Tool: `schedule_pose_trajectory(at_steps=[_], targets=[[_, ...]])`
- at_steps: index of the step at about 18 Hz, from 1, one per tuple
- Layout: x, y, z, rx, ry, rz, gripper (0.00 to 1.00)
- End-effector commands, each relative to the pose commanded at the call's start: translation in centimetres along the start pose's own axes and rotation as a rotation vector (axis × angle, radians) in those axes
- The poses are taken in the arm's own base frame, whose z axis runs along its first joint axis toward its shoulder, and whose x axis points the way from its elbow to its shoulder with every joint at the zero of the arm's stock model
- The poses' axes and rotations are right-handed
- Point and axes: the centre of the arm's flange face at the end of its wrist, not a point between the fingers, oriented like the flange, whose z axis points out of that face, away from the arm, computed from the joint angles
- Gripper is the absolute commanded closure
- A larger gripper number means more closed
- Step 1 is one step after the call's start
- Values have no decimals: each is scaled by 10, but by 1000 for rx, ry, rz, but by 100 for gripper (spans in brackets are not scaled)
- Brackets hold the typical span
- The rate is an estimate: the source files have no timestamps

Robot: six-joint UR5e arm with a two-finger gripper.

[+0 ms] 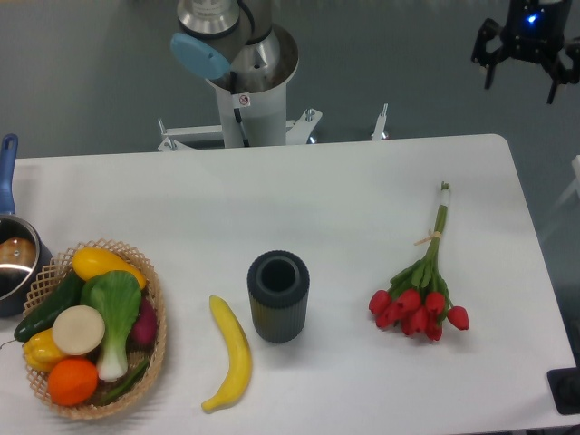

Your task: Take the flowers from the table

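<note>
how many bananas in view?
1. The banana lies on the table between the basket and the dark cup. The basket's contents could hide another.

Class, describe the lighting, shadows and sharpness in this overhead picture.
Fixed camera view: even, diffuse light; only soft shadows beside the dark ribbed cylindrical vase and red tulip bunch; no strong glare on the white matte table; black two-finger gripper slightly blurred.

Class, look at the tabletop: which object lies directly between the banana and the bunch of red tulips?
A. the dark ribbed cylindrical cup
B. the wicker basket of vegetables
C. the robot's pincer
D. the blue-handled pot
A: the dark ribbed cup stands upright on the table, with the banana to its left and the flowers to its right in the picture.
</note>
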Motion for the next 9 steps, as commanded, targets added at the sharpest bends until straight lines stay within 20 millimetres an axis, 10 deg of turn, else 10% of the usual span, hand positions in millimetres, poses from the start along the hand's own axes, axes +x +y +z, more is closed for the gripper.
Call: schedule_pose_trajectory(at_steps=[9], targets=[[7, 3, 11, -3, 20, -21, 0]])
